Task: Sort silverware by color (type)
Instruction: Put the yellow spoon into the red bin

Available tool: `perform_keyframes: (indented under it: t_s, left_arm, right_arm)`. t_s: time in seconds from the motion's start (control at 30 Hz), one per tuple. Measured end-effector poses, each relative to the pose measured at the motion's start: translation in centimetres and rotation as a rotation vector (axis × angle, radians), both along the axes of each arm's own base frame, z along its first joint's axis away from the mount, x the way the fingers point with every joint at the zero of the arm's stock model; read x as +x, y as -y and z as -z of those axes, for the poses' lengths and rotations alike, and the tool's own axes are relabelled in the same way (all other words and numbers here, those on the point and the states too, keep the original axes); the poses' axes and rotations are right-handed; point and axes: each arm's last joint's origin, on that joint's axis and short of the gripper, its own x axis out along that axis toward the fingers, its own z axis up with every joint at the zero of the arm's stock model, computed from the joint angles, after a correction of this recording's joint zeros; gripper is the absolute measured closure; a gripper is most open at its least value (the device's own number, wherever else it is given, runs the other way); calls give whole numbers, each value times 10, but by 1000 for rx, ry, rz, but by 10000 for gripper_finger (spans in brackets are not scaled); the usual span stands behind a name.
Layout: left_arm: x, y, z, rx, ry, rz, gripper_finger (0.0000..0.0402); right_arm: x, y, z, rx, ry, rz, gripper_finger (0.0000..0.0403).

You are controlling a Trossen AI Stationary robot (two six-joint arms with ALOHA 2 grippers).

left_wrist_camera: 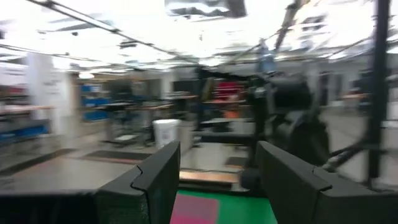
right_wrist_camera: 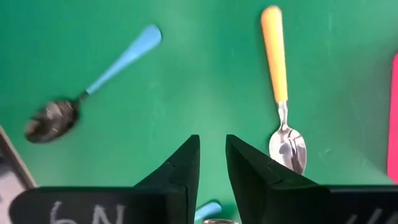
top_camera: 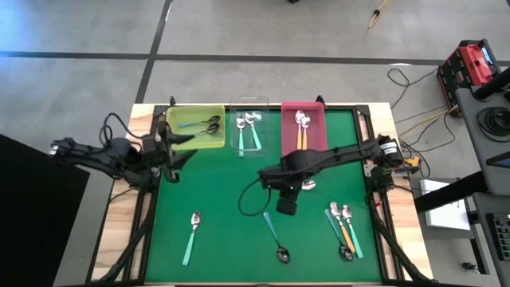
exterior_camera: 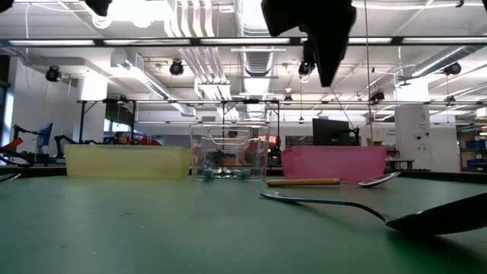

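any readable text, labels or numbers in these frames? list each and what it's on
"6N": white handwritten marks on the right gripper body, as they show in the right wrist view; possibly upside down, and further marks at the picture's other bottom corner are cut off.
Red case on the floor beside the table: no readable label.
Room signs in the low and left wrist views: too blurred to read.
Bins and spoons: no text seen.

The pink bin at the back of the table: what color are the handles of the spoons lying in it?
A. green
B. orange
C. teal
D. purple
B: in the high view the pink bin holds two silver-bowled spoons whose handles are orange, while the teal-handled ones lie in the clear bin beside it.
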Motion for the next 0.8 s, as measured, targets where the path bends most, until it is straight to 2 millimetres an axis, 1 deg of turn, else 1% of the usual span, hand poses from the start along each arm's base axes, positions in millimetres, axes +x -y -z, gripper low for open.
perform_keyframes:
  t_s: [0.1, 0.23, 0.37, 0.5, 0.67, 0.8]
  left_arm:
    - [13, 4, 1, -9, 12, 48, 207]
    - [33, 8, 6, -19, -2, 52, 207]
    - [55, 13, 17, -33, -44, 58, 207]
    - [76, 17, 33, -57, -101, 64, 207]
    - [103, 23, 54, -67, -185, 63, 207]
    - [131, 29, 62, -59, -254, 60, 207]
  right_arm:
    - [-4, -5, 11, -17, -36, -23, 338]
    - [-11, -7, 28, -26, -104, -35, 339]
    - [-21, -7, 43, -33, -170, -42, 340]
    - [-33, -6, 56, -39, -226, -44, 339]
    - [-51, -3, 62, -39, -243, -37, 339]
    - [-66, 0, 59, -44, -171, -13, 339]
